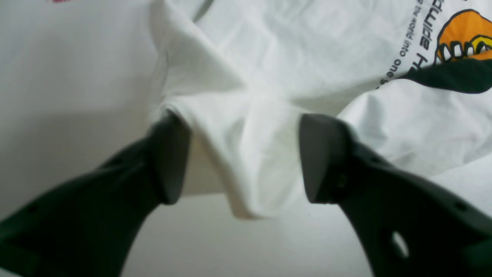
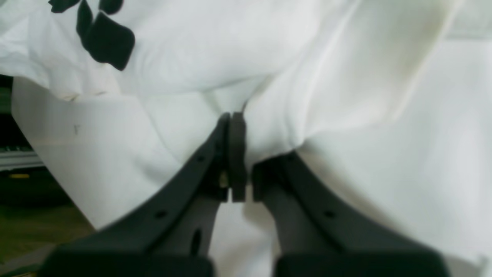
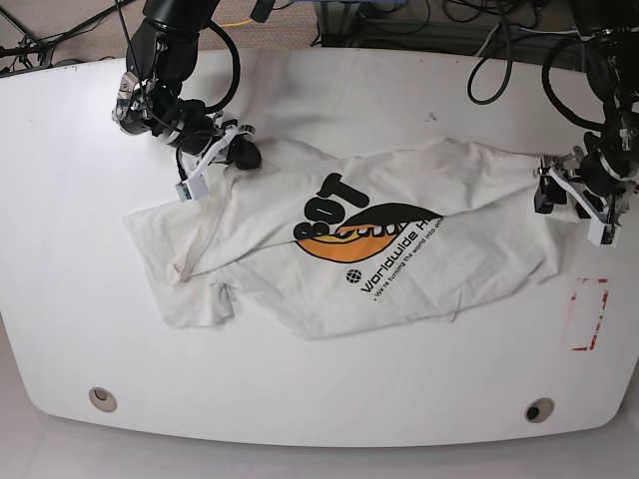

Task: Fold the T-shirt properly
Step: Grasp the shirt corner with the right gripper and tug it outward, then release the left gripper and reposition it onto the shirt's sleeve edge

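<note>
The T-shirt [image 3: 349, 239] lies crumpled across the middle of the white table [image 3: 319, 399], print up but partly folded over — only "BOT" and part of the orange graphic [image 3: 344, 242] show, w/ small "Worldwide" text just below it. No clean fold yet: edges are uneven, one sleeve is bunched at the end away from the red marking [image 3: 587, 314], and wrinkles run thru the body. Right gripper [image 2: 232, 119] is at the shirt's far-left edge in the base view, jaws pinched together on a ridge of fabric. Left gripper [image 1: 246, 154], at the shirt edge nearest the red marking, stands wide apart w/ a fold of cloth drooping between the fingers, not clamped. Judged progress: early — the shirt wants flattening, then all the folds remain.
</note>
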`<state>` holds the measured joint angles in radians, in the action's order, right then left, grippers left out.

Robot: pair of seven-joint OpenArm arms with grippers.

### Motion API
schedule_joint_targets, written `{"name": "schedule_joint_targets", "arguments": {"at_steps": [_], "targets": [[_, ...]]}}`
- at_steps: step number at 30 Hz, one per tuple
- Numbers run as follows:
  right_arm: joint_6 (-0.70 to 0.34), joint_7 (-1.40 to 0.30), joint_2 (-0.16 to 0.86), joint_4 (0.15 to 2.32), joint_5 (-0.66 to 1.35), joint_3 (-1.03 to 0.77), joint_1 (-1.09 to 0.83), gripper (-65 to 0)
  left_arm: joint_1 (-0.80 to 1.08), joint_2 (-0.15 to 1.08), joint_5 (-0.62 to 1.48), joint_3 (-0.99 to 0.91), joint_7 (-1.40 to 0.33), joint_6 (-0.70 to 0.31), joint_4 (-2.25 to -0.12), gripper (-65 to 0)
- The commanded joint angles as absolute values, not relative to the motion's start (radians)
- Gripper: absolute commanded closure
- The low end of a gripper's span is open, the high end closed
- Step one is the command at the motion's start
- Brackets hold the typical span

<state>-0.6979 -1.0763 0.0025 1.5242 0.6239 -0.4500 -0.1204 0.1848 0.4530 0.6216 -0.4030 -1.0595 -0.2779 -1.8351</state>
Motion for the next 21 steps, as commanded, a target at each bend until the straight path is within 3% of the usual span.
{"name": "schedule_joint_targets", "arguments": {"at_steps": [1, 3, 8, 14, 21], "targets": [[-0.698, -1.070, 0.019, 1.544, 0.624, -0.455, -0.116, 0.0, 0.209, 0.481, 0.633, -0.412, -1.041, -0.280, -1.860, -47.8], [-0.698, -1.070, 0.028, 1.544, 0.622, -0.455, -0.122, 0.0, 0.243, 0.512, 0.634, -0.410, -1.041, -0.302, -1.870, -47.8], [-0.698, -1.070, 0.045, 1.546, 0.624, -0.455, -0.128, 0.0, 0.334, 0.527, 0.630, -0.432, -1.041, -0.507, -1.871, -47.8], [-0.698, -1.070, 0.050, 1.546, 0.624, -0.455, -0.124, 0.0, 0.389, 0.519, 0.633, -0.680, -1.041, -0.657, -1.840, -47.8], [-0.698, -1.070, 0.050, 1.544, 0.624, -0.455, -0.122, 0.0, 0.302, 0.490, 0.636, -0.840, -1.040, -0.698, -1.721, -47.8]]}}
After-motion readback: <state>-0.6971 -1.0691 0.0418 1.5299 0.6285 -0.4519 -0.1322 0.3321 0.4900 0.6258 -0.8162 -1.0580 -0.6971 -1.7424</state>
